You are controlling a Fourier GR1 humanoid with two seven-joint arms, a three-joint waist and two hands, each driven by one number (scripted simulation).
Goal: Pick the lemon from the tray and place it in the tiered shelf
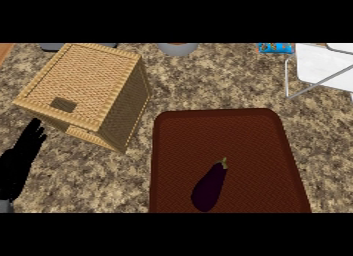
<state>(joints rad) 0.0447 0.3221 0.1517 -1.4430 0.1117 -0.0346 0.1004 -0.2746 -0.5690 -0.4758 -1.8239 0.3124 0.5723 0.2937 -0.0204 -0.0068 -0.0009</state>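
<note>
At the lower left edge of the view, the robot's black left hand (pixel 20 157) stands over the speckled brown stone counter (pixel 208 85), its fingers straight and slightly fanned, pointing up and away toward the basket; they hold nothing and touch nothing that I can see. The right hand does not show at all. Just beyond those fingertips sits a woven tan wicker basket, a boxy thing set at an angle, with a small dark square opening in its top face. To its right, close by but apart from it, lies a dark reddish-brown rectangular tray (pixel 278 150) with rounded corners. On the tray, toward its near edge, rests a single dark purple eggplant (pixel 210 187) with a small green stem pointing away; no lemon shows on the tray or anywhere else. At the far right stands the white tiered shelf with a grey metal frame (pixel 323 67), well apart from the tray, and a grey round vessel (pixel 177 48) peeks in at the far edge.
</note>
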